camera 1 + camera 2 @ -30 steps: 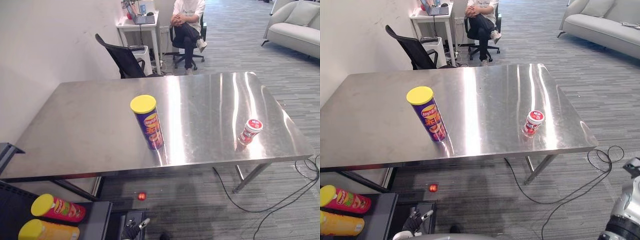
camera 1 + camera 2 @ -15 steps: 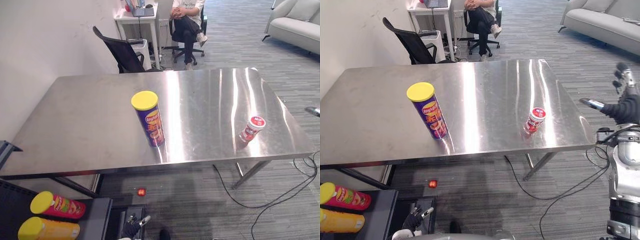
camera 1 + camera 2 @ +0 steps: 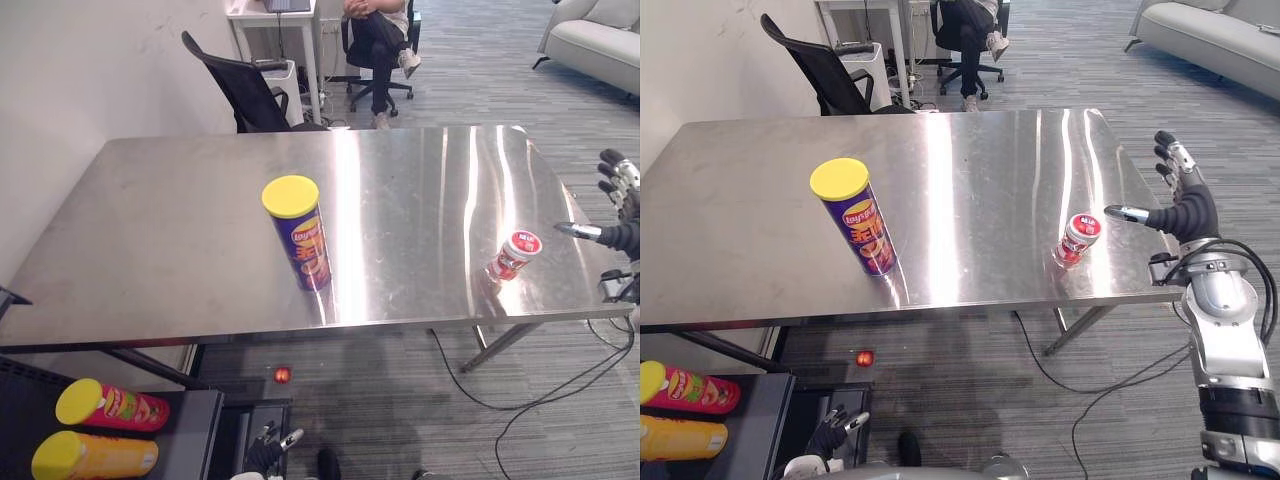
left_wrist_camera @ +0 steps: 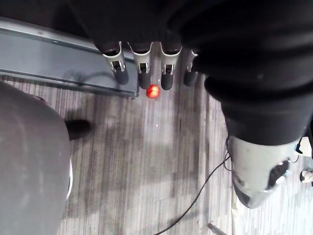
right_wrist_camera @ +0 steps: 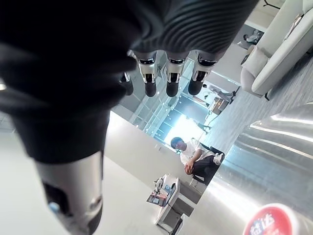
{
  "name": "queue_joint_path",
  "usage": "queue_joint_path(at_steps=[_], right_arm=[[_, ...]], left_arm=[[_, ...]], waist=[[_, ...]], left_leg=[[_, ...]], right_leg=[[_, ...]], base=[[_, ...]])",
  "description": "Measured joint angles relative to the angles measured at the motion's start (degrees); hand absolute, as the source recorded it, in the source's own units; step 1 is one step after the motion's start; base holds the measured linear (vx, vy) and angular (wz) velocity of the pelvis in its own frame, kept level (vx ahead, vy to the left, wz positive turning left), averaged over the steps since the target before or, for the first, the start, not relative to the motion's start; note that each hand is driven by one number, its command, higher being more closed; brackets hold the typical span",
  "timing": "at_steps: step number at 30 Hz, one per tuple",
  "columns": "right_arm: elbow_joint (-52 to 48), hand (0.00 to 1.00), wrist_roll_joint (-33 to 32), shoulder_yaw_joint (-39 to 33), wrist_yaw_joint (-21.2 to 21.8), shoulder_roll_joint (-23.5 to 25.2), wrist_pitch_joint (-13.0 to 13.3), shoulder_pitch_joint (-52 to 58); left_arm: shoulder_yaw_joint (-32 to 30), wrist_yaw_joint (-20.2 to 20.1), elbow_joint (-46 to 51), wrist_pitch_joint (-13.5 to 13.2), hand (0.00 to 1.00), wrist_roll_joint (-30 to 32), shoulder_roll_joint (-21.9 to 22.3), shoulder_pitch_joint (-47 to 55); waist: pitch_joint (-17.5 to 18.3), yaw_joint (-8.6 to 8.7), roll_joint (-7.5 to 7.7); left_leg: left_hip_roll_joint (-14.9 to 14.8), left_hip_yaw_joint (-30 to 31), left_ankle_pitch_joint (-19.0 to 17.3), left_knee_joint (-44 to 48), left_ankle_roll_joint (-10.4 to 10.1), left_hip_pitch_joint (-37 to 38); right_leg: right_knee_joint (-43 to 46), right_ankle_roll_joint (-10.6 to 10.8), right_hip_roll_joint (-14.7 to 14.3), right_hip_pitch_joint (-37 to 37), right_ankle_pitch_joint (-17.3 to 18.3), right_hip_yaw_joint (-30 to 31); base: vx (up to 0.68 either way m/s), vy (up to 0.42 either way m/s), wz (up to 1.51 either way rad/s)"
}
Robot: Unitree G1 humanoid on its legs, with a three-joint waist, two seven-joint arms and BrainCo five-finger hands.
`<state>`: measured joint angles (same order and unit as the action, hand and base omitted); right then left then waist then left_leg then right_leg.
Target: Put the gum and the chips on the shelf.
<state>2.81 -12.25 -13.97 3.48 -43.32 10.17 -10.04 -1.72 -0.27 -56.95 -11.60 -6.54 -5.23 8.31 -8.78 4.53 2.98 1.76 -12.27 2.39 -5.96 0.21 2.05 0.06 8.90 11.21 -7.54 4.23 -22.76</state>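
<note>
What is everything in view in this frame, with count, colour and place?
table: 1, steel, centre
chips: 1, purple can with yellow lid, upright mid-table
gum: 1, red and white, near the table's right front corner
shelf: 1, black, low at the left
red can: 1, yellow lid, lying on the shelf
orange can: 1, yellow lid, lying on the shelf
red thing: 1, small, on the floor under the table's front edge
chair: 1, black, behind the table
desk: 1, white, far back
person: 1, seated by the desk
sofa: 1, light grey, far right
right hand: open, right of the gum, apart from it
left hand: open, hanging low over the floor
</note>
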Motion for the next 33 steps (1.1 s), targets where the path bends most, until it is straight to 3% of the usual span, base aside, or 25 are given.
queue_joint_path(at_steps=[17,33], right_arm=[[2.67,0.0,0.07,4.96,0.87,0.0,-1.07,-2.25],[6.74,0.0,1.02,4.96,0.73,0.59,-2.05,-3.31]], left_arm=[[1.91,-0.04,0.51,-0.29,0.0,-2.16,-1.39,-0.72],[1.9,-0.01,1.02,-0.28,0.0,-2.31,-2.02,-1.48]], waist=[[-1.83,-0.09,0.99],[-3.46,-0.05,1.46]], left_leg=[[0.04,0.44,0.2,0.0,0.22,-1.04],[0.35,0.18,0.6,-0.02,0.78,-2.0]], right_leg=[[-0.05,-0.02,-0.08,0.6,-0.03,-0.64],[-0.52,-0.11,0.18,1.61,-1.25,-0.43]], base=[[0.01,0.001,0.02],[0.0,0.005,-0.01]])
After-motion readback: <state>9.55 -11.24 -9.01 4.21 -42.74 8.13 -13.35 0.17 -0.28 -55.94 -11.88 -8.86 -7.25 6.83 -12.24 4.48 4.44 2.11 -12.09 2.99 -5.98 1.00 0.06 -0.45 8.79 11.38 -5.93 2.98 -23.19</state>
